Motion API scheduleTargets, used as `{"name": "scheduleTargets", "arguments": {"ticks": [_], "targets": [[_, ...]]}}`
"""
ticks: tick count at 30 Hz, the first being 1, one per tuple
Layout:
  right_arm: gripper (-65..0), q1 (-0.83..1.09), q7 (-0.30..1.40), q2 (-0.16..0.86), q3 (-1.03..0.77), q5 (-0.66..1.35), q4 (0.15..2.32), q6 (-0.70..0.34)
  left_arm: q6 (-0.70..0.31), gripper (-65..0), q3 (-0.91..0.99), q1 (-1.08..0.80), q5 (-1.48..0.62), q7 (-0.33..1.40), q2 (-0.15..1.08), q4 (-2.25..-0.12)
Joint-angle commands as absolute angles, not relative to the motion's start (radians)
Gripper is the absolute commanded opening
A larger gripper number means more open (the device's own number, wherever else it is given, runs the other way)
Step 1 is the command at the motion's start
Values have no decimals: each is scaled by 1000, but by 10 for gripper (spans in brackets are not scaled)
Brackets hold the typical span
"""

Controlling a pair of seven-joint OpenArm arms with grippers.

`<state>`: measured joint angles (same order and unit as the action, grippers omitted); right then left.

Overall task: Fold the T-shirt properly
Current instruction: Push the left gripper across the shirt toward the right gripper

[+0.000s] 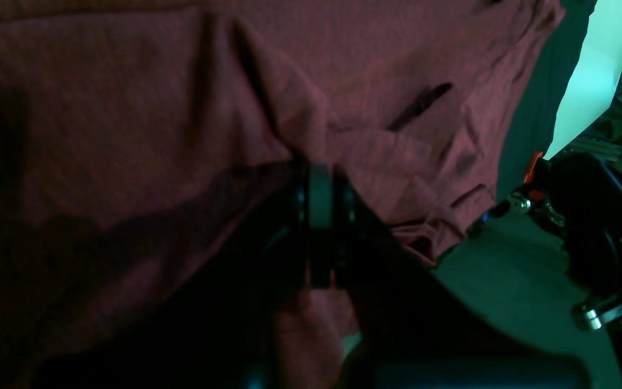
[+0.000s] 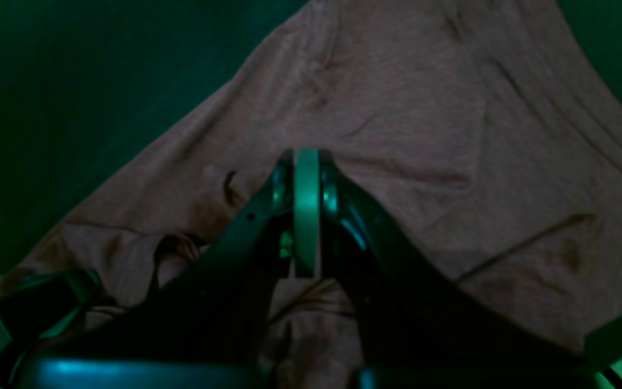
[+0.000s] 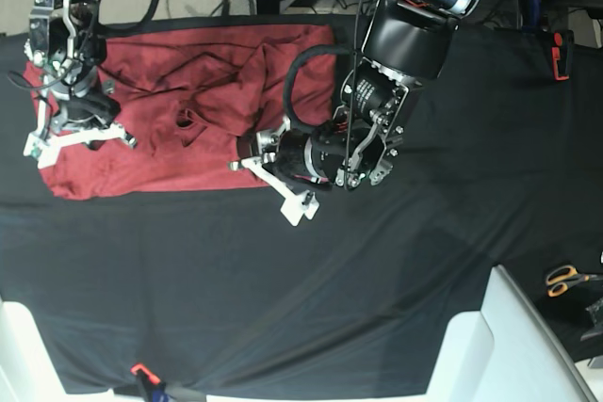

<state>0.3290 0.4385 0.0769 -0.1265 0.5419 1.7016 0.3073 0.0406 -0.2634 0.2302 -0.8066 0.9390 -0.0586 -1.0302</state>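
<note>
The brick-red T-shirt [image 3: 160, 152] lies rumpled at the table's far left, bunched through its middle. My left gripper [image 3: 243, 152] is at the shirt's right lower edge. In the left wrist view that gripper [image 1: 319, 173] is shut on the T-shirt [image 1: 127, 135], with creases running into its tip. My right gripper [image 3: 80, 124] hangs over the shirt's left side. In the right wrist view its jaws [image 2: 305, 162] are pressed together above the cloth [image 2: 424, 135]. Whether they pinch any fabric I cannot tell.
A black cloth sheet [image 3: 330, 289] covers the table. A white panel [image 3: 509, 345] stands at the near right, with orange-handled scissors [image 3: 565, 278] beside it. An orange clamp [image 3: 141, 372] grips the near edge. A red-and-black tool [image 3: 562, 49] lies at the far right.
</note>
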Motion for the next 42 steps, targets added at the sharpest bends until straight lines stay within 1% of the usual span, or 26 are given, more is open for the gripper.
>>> {"name": "scheduleTargets", "arguments": {"ticks": [1, 2, 7, 14, 17, 24, 26, 31, 34, 39, 42], "targets": [[-648, 326, 423, 82, -131, 541, 1724, 306, 64, -650, -263, 249, -796, 940, -64, -1046], [-648, 325, 423, 82, -131, 541, 1724, 306, 79, -650, -263, 248, -780, 941, -65, -1046], [-648, 325, 423, 82, -131, 541, 1724, 306, 81, -650, -263, 234, -774, 943, -70, -1053], [-648, 325, 423, 82, -131, 541, 1724, 306, 82, -650, -366, 234, -776, 940, -79, -1049], [-648, 325, 423, 82, -133, 541, 1724, 306, 82, -650, -374, 223, -777, 944, -97, -1055], [-648, 325, 423, 82, -133, 541, 1724, 306, 82, -650, -395, 214, -777, 944, -99, -1064], [-648, 325, 423, 82, -133, 541, 1724, 306, 82, -650, -420, 213, -779, 947, -97, -1095], [-648, 311, 424, 82, -133, 541, 1719, 308, 84, -650, -426, 182, -779, 1027, -99, -1199], [-648, 311, 424, 81, -133, 541, 1724, 308, 85, -650, -424, 180, -779, 1063, -99, -1221], [-648, 298, 424, 81, -133, 541, 1718, 308, 85, -650, -418, 180, -779, 1066, -94, -1241], [-648, 298, 424, 81, -133, 541, 1718, 308, 88, -650, -417, 180, -777, 1066, -79, -1299]]}}
